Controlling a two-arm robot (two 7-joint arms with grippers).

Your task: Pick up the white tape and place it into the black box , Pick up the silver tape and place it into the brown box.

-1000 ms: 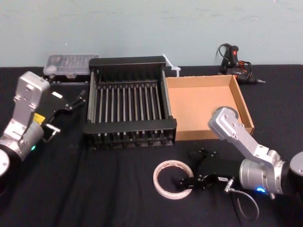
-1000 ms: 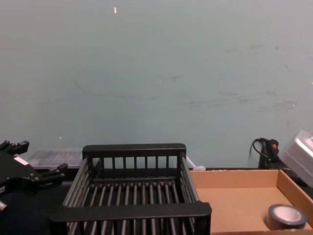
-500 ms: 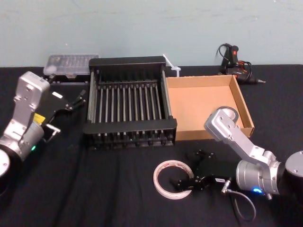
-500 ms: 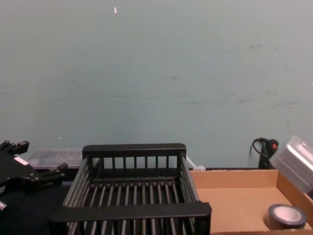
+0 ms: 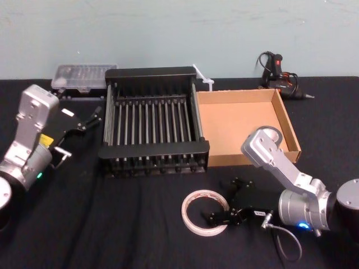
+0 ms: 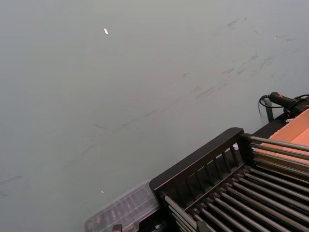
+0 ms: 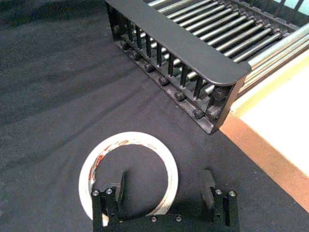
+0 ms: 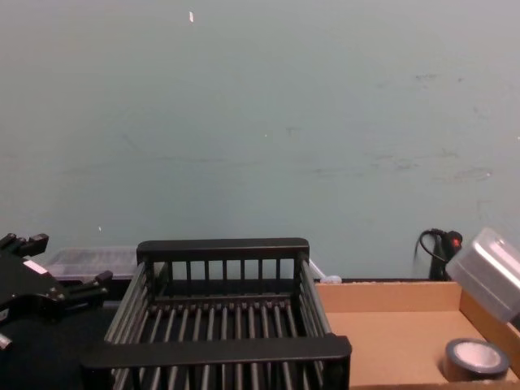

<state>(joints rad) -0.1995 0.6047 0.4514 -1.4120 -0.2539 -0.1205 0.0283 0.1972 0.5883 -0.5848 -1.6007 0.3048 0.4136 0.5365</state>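
- While the right gripper [image 5: 220,216] sits low in the lower middle of the head view, it is spread wide and grips nothing. One finger [image 7: 121,182] stands inside the white tape [image 5: 190,197] and the other outside it, so the ring's band lies between them.
- To my eye this is the grasp on the white tape. Next the gripper has to pinch that thin band squarely, lift it, and carry it up and left to the black box [image 5: 152,151].
- The ring lies flat on the dark cloth below the black box with its hole facing up. Being round, it has no long axis across the table.
- The silver tape [image 8: 474,360] already rests flat in the brown box [image 5: 235,126], at the chest view's lower right.
- The left gripper [image 5: 88,120] is parked at the left, beside the black box.
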